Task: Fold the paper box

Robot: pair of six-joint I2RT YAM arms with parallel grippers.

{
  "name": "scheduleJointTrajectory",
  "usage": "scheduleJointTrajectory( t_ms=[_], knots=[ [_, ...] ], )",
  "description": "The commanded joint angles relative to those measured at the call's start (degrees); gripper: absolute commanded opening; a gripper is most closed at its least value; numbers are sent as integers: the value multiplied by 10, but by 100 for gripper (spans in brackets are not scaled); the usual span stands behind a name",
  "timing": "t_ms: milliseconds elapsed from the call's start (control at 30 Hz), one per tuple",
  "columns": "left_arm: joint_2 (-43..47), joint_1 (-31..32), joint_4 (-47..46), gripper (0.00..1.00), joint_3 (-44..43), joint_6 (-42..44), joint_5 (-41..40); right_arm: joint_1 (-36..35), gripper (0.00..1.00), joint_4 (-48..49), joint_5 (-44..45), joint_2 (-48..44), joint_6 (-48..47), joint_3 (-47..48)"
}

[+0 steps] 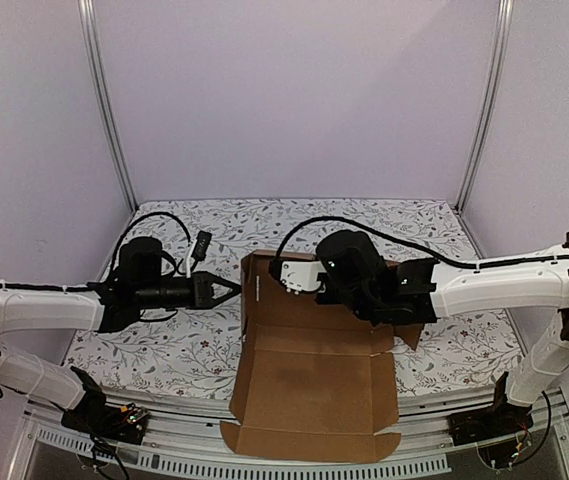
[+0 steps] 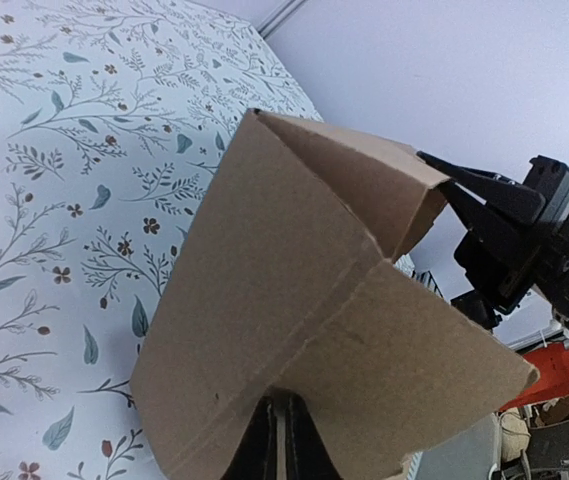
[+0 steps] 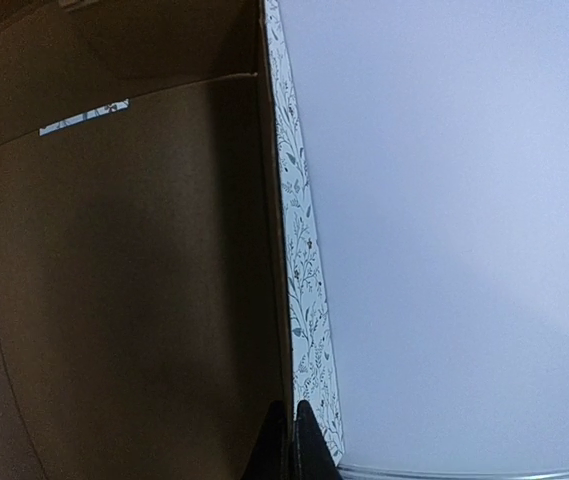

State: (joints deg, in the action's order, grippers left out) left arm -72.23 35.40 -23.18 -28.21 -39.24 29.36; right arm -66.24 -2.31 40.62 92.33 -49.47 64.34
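The box [image 1: 314, 370] lies half-open on the table [image 1: 164, 350], with its rear and left walls raised. The left hand [image 1: 230, 290], clenched, meets the box's left wall from outside. The right hand [image 3: 289, 445], also clenched, sits at a raised wall's edge near the box's rear-left corner.

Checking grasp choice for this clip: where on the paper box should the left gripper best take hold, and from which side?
Probably the raised left wall of the paper box, pinched at its top edge from the outer left, where the left gripper sits. It stands upright as a thin panel with a free edge; the base lies flat on the table.
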Motion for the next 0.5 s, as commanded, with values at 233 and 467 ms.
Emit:
scheduleJointTrajectory(
  t_ms=[233,467],
  knots=[
    [-20,44,11,12,-34,6,13,-11,0,42,41,3,20,-12],
    [-41,57,17,28,-43,16,3,-11,0,48,44,1,21,-17]
  ],
)
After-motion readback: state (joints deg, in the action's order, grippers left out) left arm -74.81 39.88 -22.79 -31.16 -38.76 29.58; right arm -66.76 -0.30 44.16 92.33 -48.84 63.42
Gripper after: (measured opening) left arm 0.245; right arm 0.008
